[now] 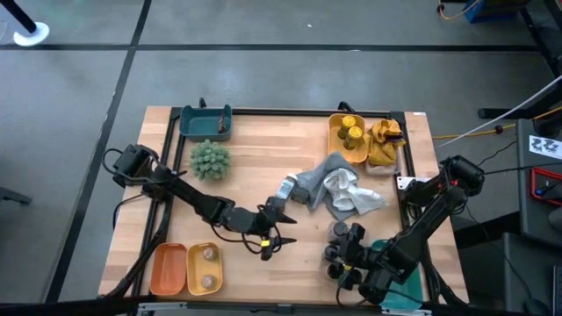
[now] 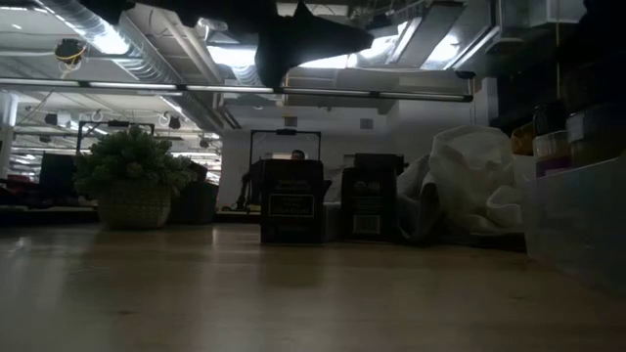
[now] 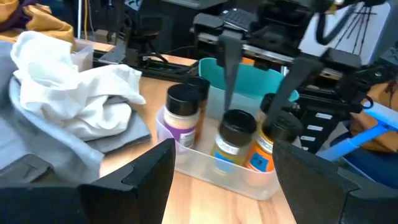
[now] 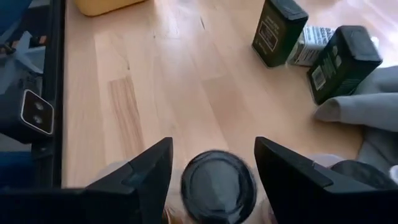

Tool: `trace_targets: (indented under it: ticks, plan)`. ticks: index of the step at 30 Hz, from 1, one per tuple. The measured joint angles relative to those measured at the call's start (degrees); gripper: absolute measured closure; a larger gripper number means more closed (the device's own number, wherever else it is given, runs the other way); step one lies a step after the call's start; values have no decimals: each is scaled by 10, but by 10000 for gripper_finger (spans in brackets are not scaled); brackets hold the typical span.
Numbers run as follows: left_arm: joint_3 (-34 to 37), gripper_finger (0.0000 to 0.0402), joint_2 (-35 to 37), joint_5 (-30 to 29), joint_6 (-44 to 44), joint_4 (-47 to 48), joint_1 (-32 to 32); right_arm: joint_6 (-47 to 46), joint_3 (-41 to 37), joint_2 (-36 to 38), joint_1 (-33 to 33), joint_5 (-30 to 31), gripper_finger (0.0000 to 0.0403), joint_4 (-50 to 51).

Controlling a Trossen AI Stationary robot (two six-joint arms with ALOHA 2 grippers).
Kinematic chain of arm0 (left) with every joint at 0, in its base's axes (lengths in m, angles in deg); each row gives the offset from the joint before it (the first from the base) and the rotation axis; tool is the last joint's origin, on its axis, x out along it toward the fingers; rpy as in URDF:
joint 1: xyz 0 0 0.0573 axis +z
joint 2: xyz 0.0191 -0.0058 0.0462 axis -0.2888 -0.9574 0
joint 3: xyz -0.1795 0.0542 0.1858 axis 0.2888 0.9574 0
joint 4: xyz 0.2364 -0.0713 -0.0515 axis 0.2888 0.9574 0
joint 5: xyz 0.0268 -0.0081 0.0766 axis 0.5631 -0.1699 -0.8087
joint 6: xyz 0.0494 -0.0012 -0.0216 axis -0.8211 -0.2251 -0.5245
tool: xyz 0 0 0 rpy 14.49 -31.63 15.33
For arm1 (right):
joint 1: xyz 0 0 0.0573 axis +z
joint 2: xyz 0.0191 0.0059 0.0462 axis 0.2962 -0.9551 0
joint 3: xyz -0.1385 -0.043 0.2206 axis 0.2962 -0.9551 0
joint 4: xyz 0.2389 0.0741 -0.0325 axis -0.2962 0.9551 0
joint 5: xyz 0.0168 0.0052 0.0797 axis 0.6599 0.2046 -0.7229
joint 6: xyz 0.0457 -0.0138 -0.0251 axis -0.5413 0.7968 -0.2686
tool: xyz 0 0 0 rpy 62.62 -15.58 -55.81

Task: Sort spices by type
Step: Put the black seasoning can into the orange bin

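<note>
Right gripper (image 4: 211,163) spread open, hovering directly over black-lidded jar (image 4: 217,185) in clear bin (image 3: 205,168) at worktop (image 1: 255,175) 5 o'clock. Advice: descend centred, close squarely on lid. Left gripper (image 3: 224,171) open, moving at centre.

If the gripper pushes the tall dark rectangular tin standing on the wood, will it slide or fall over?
The tall dark rectangular tin would probably tip rather than slide: it stands upright on a narrow base. Its flat sides should stop it from rolling. It looks rigid, so the jaws likely would not dent it.

Both arms reach inward — left gripper (image 1: 266,247) and right gripper (image 1: 351,263) spread.
</note>
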Motion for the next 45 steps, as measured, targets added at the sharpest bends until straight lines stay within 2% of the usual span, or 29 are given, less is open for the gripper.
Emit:
trace_targets:
  ticks: [11, 19, 26, 37, 42, 45]
  plan:
    - [0, 151, 37, 0, -14, 42, 27, 9, 42, 0, 0, 2, 175, 89]
    - [0, 151, 58, 0, -17, 89, 36, 9, 46, 0, 0, 6, 175, 102]
    - [0, 150, 58, 0, -22, 185, 44, 9, 46, 0, 0, 25, 175, 101]
    - [0, 150, 58, -11, -14, 330, 102, 10, 46, 0, 0, 36, 175, 100]
    - [0, 150, 58, -7, -14, 363, 115, 10, 46, 0, 0, 36, 175, 100]
    - [0, 150, 58, 22, -14, 369, 121, 10, 46, 0, 0, 36, 175, 100]
